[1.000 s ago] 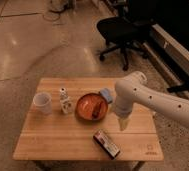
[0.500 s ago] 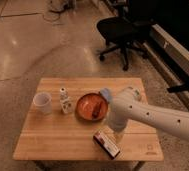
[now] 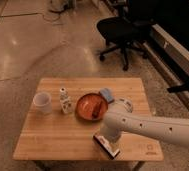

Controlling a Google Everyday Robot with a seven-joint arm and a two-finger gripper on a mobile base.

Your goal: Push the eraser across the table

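Note:
The eraser (image 3: 106, 148), a flat dark block with a red and white label, lies near the front edge of the light wooden table (image 3: 63, 137). My white arm reaches in from the right and bends down over it. The gripper (image 3: 109, 136) is still above the eraser's right side, covering part of it.
A red-orange bowl (image 3: 91, 106) holds something dark at the table's middle. A small white bottle (image 3: 64, 101) and a white cup (image 3: 42, 102) stand to its left. A blue-grey pad (image 3: 106, 94) lies behind the bowl. A black office chair (image 3: 123, 30) stands beyond the table.
My arm has swung left and down from the table's right side to above the eraser. The eraser has stayed near the front edge.

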